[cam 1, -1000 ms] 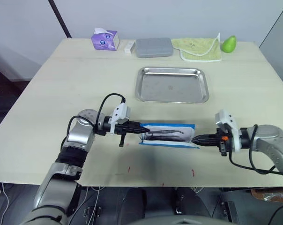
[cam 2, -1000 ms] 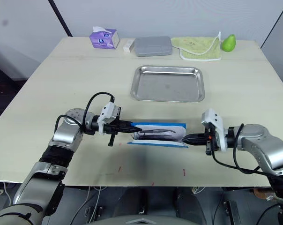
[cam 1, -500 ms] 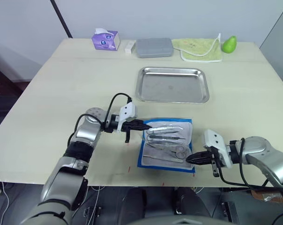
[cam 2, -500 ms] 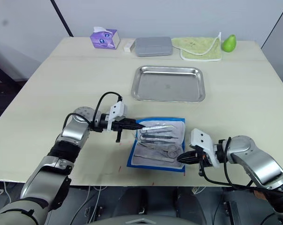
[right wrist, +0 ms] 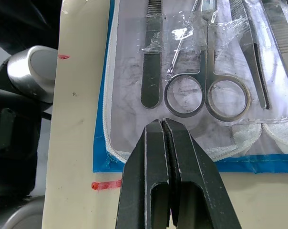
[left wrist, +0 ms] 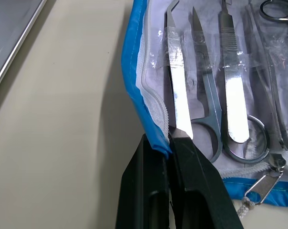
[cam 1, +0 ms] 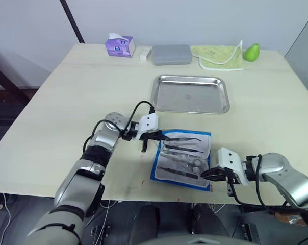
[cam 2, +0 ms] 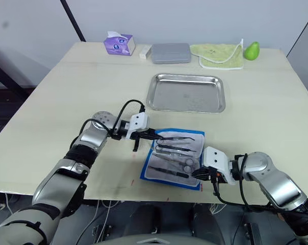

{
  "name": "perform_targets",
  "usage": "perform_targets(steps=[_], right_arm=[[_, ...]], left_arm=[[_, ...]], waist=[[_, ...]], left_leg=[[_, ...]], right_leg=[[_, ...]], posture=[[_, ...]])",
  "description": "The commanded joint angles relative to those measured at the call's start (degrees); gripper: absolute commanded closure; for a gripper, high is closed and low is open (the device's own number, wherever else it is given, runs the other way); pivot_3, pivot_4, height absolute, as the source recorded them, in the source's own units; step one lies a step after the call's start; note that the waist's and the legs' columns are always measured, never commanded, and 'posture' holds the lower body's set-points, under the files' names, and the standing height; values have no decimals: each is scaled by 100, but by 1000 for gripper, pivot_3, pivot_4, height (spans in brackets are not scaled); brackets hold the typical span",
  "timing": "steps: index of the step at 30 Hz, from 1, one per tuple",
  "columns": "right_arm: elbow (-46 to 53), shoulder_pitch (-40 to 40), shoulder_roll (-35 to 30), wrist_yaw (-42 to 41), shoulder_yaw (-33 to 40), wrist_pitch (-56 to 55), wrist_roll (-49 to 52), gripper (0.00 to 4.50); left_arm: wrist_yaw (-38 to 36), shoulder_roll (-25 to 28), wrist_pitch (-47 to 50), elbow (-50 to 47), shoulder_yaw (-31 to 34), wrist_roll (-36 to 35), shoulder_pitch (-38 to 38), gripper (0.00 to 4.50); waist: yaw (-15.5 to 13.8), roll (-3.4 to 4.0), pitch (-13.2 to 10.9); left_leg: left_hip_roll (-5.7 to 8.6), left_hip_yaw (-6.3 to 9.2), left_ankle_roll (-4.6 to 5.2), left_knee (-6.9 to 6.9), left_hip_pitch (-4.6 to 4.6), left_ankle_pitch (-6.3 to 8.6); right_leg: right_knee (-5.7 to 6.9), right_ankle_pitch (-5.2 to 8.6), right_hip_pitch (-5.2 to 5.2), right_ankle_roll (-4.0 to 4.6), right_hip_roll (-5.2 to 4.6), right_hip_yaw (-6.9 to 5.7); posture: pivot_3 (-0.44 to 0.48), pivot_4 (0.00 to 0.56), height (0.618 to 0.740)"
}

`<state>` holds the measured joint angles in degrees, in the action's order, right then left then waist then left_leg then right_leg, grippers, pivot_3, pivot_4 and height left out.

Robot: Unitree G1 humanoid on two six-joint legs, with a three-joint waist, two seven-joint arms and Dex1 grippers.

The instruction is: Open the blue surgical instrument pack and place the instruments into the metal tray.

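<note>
The blue surgical instrument pack (cam 1: 182,179) lies unfolded flat near the table's front edge, pale lining up. The instruments (cam 1: 181,153), several silver scissors, forceps and tweezers, lie side by side under clear film on that lining. My left gripper (cam 1: 157,137) is shut on the pack's blue left edge (left wrist: 151,138), right beside a tweezer (left wrist: 177,86). My right gripper (cam 1: 205,175) is shut on nothing, over the pack's front right edge, its tips (right wrist: 163,123) just short of the scissors' rings (right wrist: 203,98). The metal tray (cam 1: 190,94) sits behind the pack with nothing in it.
Along the table's far edge stand a purple tissue box (cam 1: 119,45), a small white item (cam 1: 146,53), a grey case (cam 1: 171,54), a green cloth (cam 1: 217,55) and a green fruit (cam 1: 252,51). Red marks (right wrist: 106,184) dot the front edge.
My right gripper has drawn the pack's upper flap toward the front edge, so the folded pack now lies open with the instruments showing. The left gripper keeps its hold. The camera has shifted.
</note>
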<state>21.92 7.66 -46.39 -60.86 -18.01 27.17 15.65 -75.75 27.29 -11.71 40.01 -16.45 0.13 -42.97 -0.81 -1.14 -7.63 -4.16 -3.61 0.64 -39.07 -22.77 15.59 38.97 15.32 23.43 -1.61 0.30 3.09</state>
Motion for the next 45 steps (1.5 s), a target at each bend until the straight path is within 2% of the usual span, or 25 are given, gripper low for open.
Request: perform_targets(steps=[1, 2, 5, 7, 11, 12, 15, 22, 23, 29, 34, 36, 37, 41, 45], right_arm=[[-41, -52, 49, 40, 0, 70, -35, 4462], [-31, -39, 45, 24, 33, 69, -10, 4500], [4, -28, 24, -28, 139, 49, 77, 4500], [46, -18, 10, -54, 208, 65, 150, 4500], [162, 32, 45, -65, 469, 231, 468, 4500], [206, 41, 48, -74, 551, 226, 552, 4500], [369, 56, 83, -73, 828, 229, 816, 3615], [752, -28, 88, -29, 1436, 382, 1487, 184], [798, -56, 105, 2, 1514, 399, 1571, 32], [828, -178, 273, 237, 1453, 196, 1447, 32], [379, -366, 567, 432, 1099, -493, 774, 32], [213, -449, 678, 449, 1038, -709, 655, 32], [143, -469, 734, 476, 1032, -806, 599, 32], [-110, -528, 903, 511, 960, -1124, 404, 32], [-283, -535, 1066, 579, 938, -1308, 303, 32]], left_arm=[[400, 74, 240, 243, 13, 269, -9, 4500], [427, 82, 270, 214, 50, 248, -5, 3862], [467, 149, 346, 120, 133, 183, 31, 2919], [492, 222, 383, 11, 218, 104, 93, 2060], [329, 445, 499, -376, 546, -277, 302, 26], [273, 506, 586, -497, 640, -403, 365, 26], [10, 682, 841, -843, 914, -836, 561, 0], [-498, 985, 1588, -1758, 1622, -1963, 1045, 0], [-516, 1027, 1899, -1970, 1746, -2193, 1104, 0], [-708, 1406, 3000, -3129, 2179, -3086, 1610, 0], [-1070, 2187, 3728, -4029, 2748, -3760, 2467, 0], [-877, 2374, 3754, -4222, 2979, -3723, 2893, 0], [-689, 2242, 3651, -4283, 3176, -3800, 3054, 0], [-1582, 2446, 3876, -4170, 3263, -4389, 3283, 0], [-1674, 2537, 3793, -4132, 3231, -4399, 3330, 0]], waist=[[0, 0, 7], [1, 0, 9], [9, 0, 9], [11, 0, 9], [89, 1, 8], [115, 3, 6], [152, 5, 3], [146, 2, -4], [142, 1, -5], [135, -5, -10], [189, -18, -23], [171, -12, -28], [162, -7, -30], [96, -13, -40], [89, -14, -46]], left_leg=[[0, 1, 0, 0, 0, 0], [0, 1, 0, 0, 0, 0], [0, 2, 0, 0, 1, 0], [-1, 2, 0, 0, 0, 0], [-2, 2, 1, 3, -2, 1], [-2, 3, 1, 7, -4, 1], [-3, 5, 1, 11, -8, 1], [-4, 5, 1, 11, -15, 1], [-4, 4, 0, 11, -16, 1], [-3, 5, 0, 10, -18, 1], [-7, 6, 0, 19, -15, 1], [-7, 4, 0, 26, -15, 1], [-7, 3, 0, 27, -13, 1], [-2, 0, 0, 28, -12, 1], [-2, -2, 0, 27, -12, 1]], right_leg=[[0, 0, 0, 0, 0, -1], [0, 0, 0, 0, 0, -1], [0, 0, 0, 1, 2, 0], [0, 1, 1, 1, 3, 1], [0, 1, 4, 2, 6, 5], [0, 1, 7, 3, 6, 4], [0, 2, 11, 4, 6, 2], [-3, 2, 15, 4, 3, -1], [-3, 2, 15, 4, 1, -2], [-4, 2, 14, 2, -5, -5], [-3, 7, 20, 9, 1, -3], [-2, 9, 24, 13, -1, -5], [-2, 10, 24, 13, -3, -4], [-2, 10, 22, 12, -16, -10], [-2, 10, 23, 13, -15, -8]], posture=[[0, 150, 736], [0, 150, 736], [0, 150, 736], [0, 150, 736], [0, 150, 736], [0, 150, 736], [0, 150, 736], [0, 150, 736], [0, 150, 736], [0, 150, 736], [0, 150, 736], [0, 150, 736], [0, 150, 736], [0, 150, 736], [0, 150, 736]])
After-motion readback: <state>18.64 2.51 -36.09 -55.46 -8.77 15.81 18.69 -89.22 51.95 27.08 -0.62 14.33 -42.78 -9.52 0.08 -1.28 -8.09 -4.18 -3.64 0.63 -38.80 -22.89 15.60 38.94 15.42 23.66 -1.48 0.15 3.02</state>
